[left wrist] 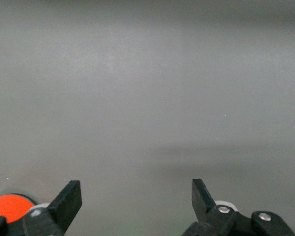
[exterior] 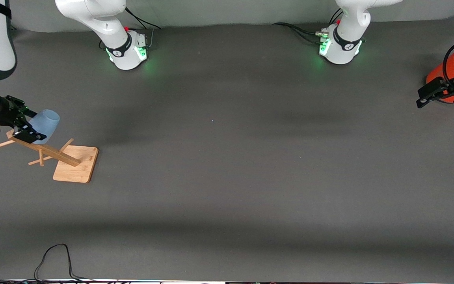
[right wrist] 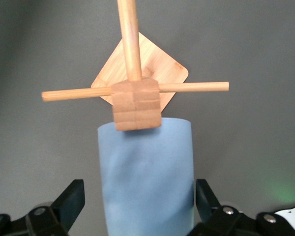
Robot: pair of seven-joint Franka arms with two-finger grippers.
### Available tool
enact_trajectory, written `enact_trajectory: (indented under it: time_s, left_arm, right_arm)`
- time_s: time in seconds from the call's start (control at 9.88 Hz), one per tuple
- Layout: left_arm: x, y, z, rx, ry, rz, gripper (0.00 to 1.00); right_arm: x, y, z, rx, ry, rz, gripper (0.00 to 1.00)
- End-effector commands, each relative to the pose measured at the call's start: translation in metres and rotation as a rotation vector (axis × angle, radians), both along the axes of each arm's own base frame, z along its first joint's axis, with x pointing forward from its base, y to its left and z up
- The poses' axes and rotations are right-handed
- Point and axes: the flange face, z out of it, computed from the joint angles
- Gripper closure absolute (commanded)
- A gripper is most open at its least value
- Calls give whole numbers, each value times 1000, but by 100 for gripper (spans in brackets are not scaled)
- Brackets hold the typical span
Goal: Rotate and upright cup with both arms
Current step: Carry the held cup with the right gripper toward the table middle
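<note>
The pale-blue cup [exterior: 45, 124] sits on the wooden peg rack [exterior: 75, 163] at the right arm's end of the table, lying tilted by the rack's top. In the right wrist view the cup [right wrist: 145, 177] fills the space under the rack's top block [right wrist: 136, 105]. My right gripper [exterior: 26, 126] is open, with a finger on each side of the cup [right wrist: 137, 189]; a gap shows beside one finger and a narrower one beside the other. My left gripper [exterior: 434, 94] is open and empty [left wrist: 136, 196], and waits over the table at the left arm's end.
A large orange canister [exterior: 449, 67] stands right by the left gripper and shows at the edge of the left wrist view [left wrist: 10, 204]. The rack's pegs [right wrist: 194, 87] stick out sideways. A black cable [exterior: 53, 260] lies at the table's front edge.
</note>
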Motion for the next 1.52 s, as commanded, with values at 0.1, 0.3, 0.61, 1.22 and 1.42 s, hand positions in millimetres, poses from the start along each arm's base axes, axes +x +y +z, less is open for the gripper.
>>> enact_trajectory:
  time_s: [0.1,0.3,0.61,1.22,1.42]
  left_arm:
    - [-2,1,4,-11,3,1,0]
    - [-2,1,4,-11,3,1,0]
    - [-2,1,4,-14,2,1,0]
    - [-2,2,4,-14,4,3,0]
    - [-2,3,3,-14,7,4,0]
  right_arm:
    - [-8,0,-6,15,-26,23,0]
    - [-8,0,-4,16,-28,29,28]
    - [-7,-1,-1,20,-33,71,49]
    - [-27,41,49,46,-39,78,49]
    - [-38,95,69,52,-32,54,49]
